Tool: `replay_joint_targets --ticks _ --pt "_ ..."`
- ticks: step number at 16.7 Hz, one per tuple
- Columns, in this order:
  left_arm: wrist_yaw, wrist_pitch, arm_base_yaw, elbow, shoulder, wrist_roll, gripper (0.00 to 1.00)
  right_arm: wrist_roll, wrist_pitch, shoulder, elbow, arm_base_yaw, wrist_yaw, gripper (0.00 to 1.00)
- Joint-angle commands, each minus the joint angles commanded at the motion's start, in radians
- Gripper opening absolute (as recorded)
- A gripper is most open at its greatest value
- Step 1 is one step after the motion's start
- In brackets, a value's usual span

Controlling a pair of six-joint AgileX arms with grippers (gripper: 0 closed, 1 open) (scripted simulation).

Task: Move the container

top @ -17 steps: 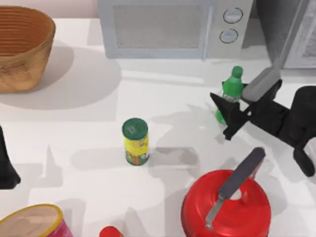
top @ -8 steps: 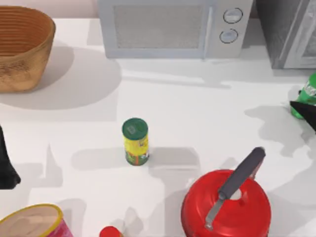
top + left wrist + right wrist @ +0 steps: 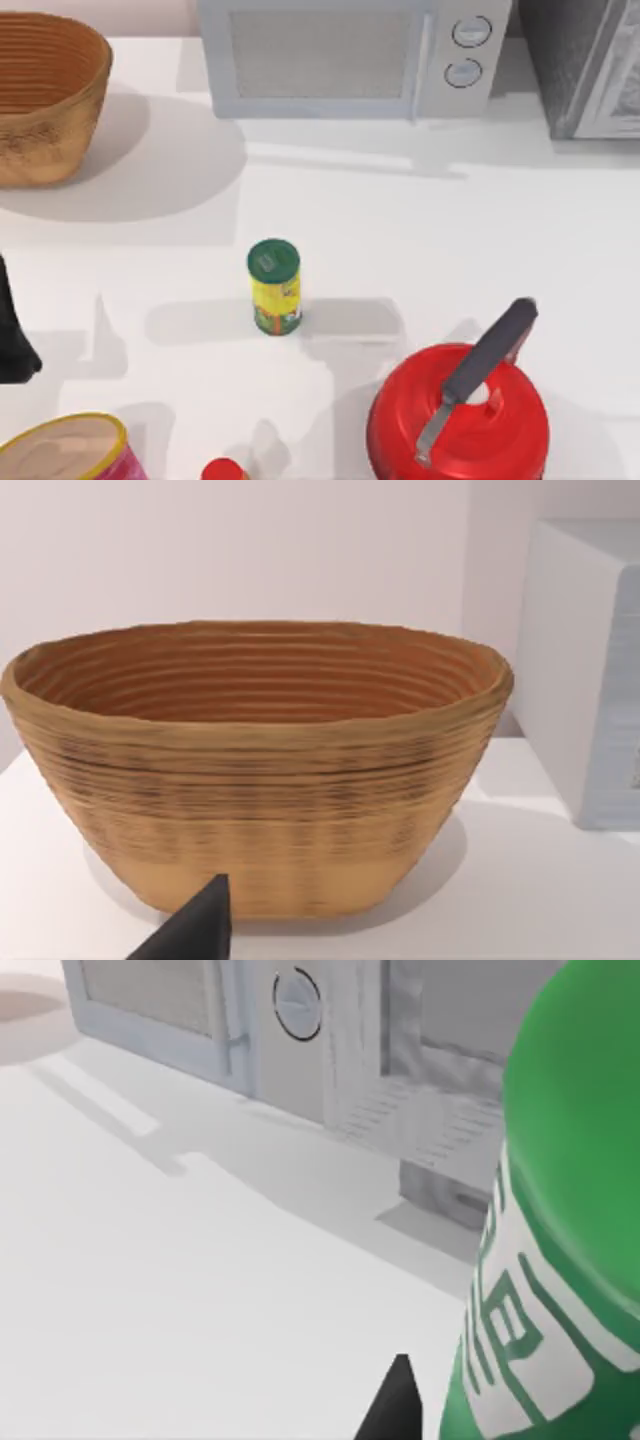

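Observation:
The container (image 3: 570,1160), a green bottle with a white-and-green label, looms close in the right wrist view. My right gripper (image 3: 530,1400) is shut on it, and one black fingertip (image 3: 397,1405) shows beside its label. Behind it lie the white table and the microwave's front. My left gripper (image 3: 12,345) stays parked at the table's left edge and faces the woven basket (image 3: 255,770).
A microwave (image 3: 350,55) and a grey appliance (image 3: 590,65) line the back. The woven basket (image 3: 45,95) stands back left. A yellow can (image 3: 274,287) stands mid-table, a red pot (image 3: 458,420) front right, a pink tub (image 3: 65,450) and a red cap (image 3: 222,470) front left.
My right gripper has carried the green bottle to the right, past the top view's right edge. The left arm has not moved.

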Motion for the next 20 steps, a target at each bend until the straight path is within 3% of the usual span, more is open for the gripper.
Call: replay_joint_targets --ticks 7,10,20 --pt "0.000 0.000 0.000 0.000 0.000 0.000 1.00 -0.028 -0.031 -0.010 0.010 -0.028 -0.031 0.00" --pt "0.000 0.000 0.000 0.000 0.000 0.000 1.00 0.022 0.032 0.022 0.002 -0.021 -0.026 0.00" --pt "0.000 0.000 0.000 0.000 0.000 0.000 1.00 0.434 0.670 0.168 -0.067 0.084 0.061 0.00"
